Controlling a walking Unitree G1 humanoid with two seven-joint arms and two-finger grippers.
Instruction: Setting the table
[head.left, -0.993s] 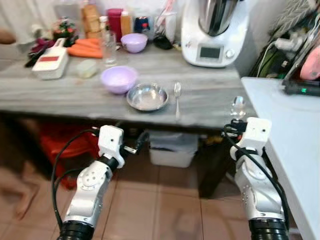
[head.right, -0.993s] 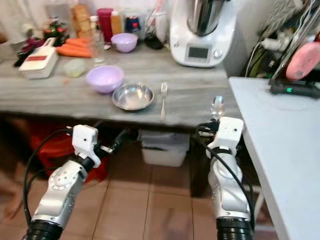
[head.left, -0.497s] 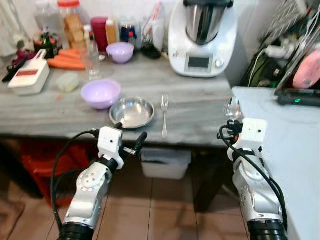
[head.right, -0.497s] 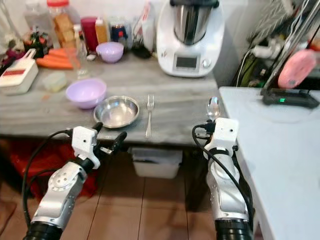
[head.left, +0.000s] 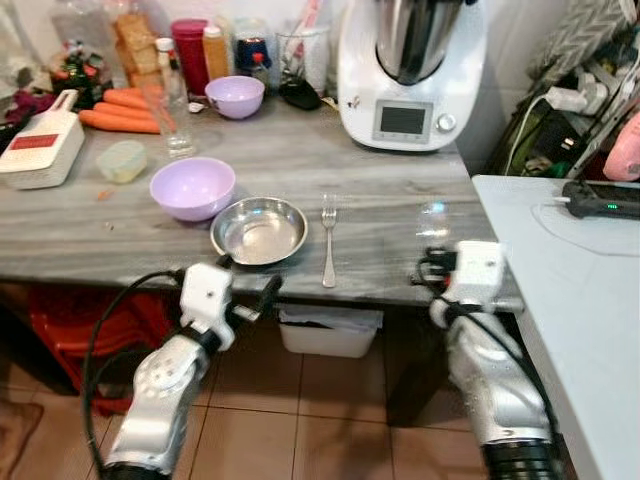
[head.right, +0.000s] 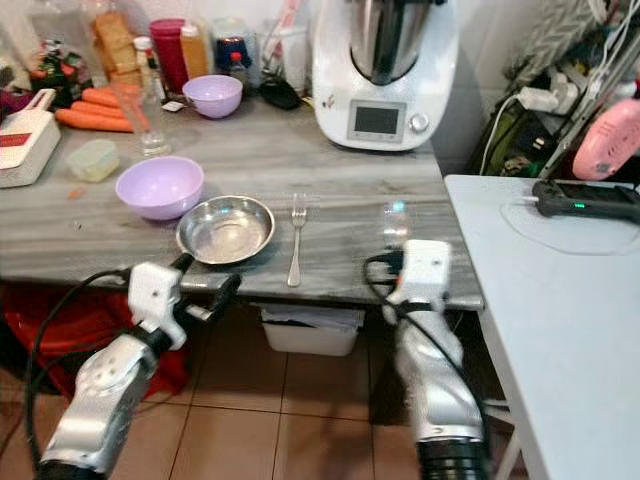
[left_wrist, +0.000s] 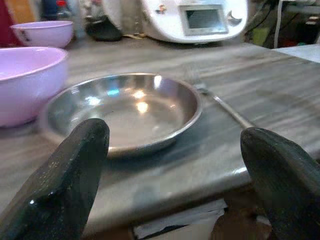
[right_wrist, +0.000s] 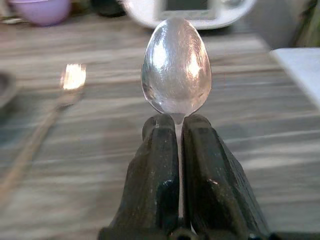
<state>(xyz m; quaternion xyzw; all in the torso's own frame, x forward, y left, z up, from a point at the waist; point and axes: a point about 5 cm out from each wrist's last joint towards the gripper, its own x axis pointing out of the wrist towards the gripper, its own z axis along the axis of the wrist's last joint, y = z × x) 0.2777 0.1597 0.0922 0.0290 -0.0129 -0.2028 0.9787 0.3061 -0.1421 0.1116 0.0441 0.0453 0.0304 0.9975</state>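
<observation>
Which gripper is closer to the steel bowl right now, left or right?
Left. The left gripper sits open at the table edge just in front of the steel bowl. The right gripper, shut on the spoon, is farther off, beyond the fork.

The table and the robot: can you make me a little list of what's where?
spoon: gripped by the neck, bowl sticking out over the table
right gripper: shut on the spoon
left gripper: open, at the table edge facing the steel plate
steel plate: near the front edge of the table
fork: lying just right of the plate
purple bowl: left of the plate
</observation>
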